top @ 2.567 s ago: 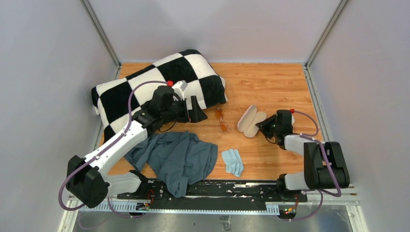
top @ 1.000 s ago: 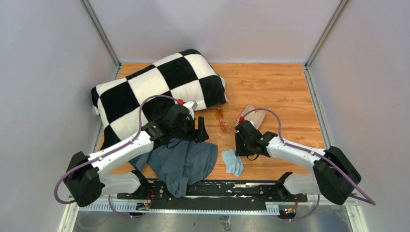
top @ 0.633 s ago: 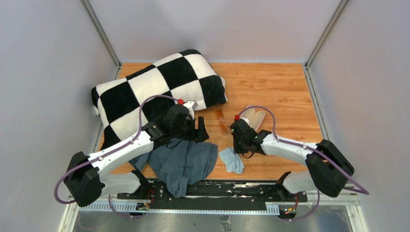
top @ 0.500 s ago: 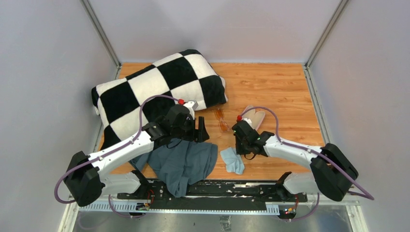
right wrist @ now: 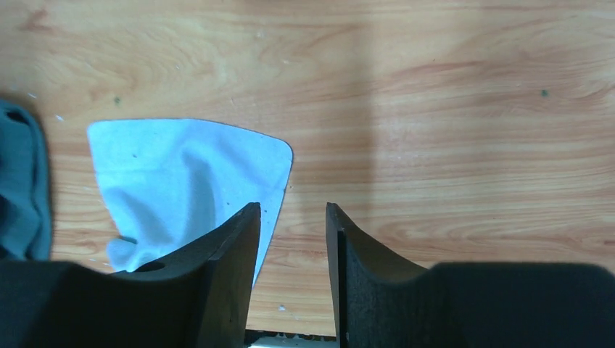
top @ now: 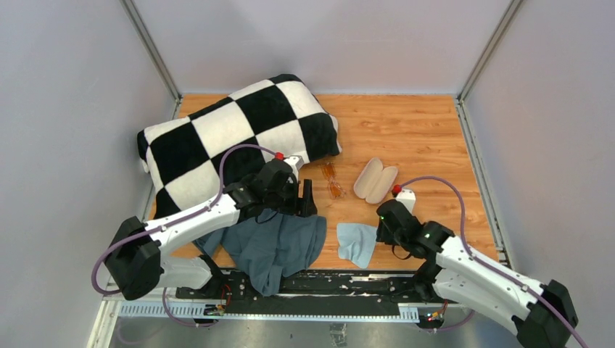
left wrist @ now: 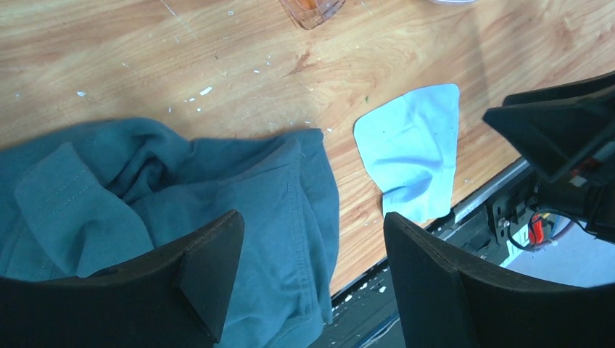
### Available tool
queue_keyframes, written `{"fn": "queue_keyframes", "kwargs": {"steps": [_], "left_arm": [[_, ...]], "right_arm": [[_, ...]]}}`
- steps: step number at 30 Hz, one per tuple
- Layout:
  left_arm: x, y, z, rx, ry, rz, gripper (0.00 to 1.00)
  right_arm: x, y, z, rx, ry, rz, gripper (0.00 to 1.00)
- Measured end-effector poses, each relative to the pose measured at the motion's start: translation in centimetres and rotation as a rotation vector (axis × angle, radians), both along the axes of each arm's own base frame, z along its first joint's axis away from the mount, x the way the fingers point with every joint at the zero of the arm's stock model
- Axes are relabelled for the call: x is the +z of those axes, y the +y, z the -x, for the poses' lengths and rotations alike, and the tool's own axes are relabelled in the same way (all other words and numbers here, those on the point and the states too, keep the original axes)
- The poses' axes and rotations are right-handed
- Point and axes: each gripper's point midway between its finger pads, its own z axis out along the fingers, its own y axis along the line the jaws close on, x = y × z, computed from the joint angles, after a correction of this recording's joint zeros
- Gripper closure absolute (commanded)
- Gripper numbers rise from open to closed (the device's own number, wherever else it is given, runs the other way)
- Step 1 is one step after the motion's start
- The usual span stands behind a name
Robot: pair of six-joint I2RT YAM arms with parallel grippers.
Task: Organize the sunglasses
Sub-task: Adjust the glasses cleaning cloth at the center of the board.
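The sunglasses point(top: 333, 180), with orange-amber lenses, lie on the wooden table between the pillow and the open pink case point(top: 376, 180). Only their lower edge shows at the top of the left wrist view point(left wrist: 312, 9). My left gripper point(top: 308, 201) is open and empty, hovering over the teal garment's right edge point(left wrist: 312, 275), just near-left of the sunglasses. My right gripper point(top: 383, 230) is narrowly open and empty point(right wrist: 292, 246), over bare wood at the right edge of the light-blue cloth point(right wrist: 181, 181). The cloth lies flat near the front edge point(top: 356, 243).
A black-and-white checkered pillow point(top: 232, 134) fills the back left. A crumpled teal garment point(top: 268, 239) lies at the front left and hangs over the black front rail point(top: 348, 279). Grey walls close in the table on three sides.
My right arm has pulled back from beside the case and sunglasses to the near right. The cloth now lies spread flatter, and the case is uncovered. My left gripper has moved lower and slightly nearer.
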Motion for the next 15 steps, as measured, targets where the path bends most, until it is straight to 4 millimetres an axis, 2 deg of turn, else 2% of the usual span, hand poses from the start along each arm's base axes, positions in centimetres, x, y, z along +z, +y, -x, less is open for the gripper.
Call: {"fn": "queue_keyframes", "kwargs": {"steps": [5,8,10,15], "left_arm": [[-0.3,-0.6,0.1,-0.015,0.007,-0.010,0.21],[0.0,-1.0,0.2,-0.026,0.003,-0.006,0.21],[0.1,-1.1,0.2,-0.029,0.000,-0.004,0.21],[0.3,-1.0,0.1,-0.018,-0.012,-0.009,0.20]], "right_arm": [[2.2,-1.1,-1.3,-0.065,-0.070,-0.033,0.58],[3.6,-1.4,-3.1,-0.100,-0.079,-0.050,0.61],[4.3,-0.9,-4.2,-0.089,-0.077,-0.058,0.61],[6.5,1.7,-7.3,0.004,-0.094,-0.069,0.57]]}}
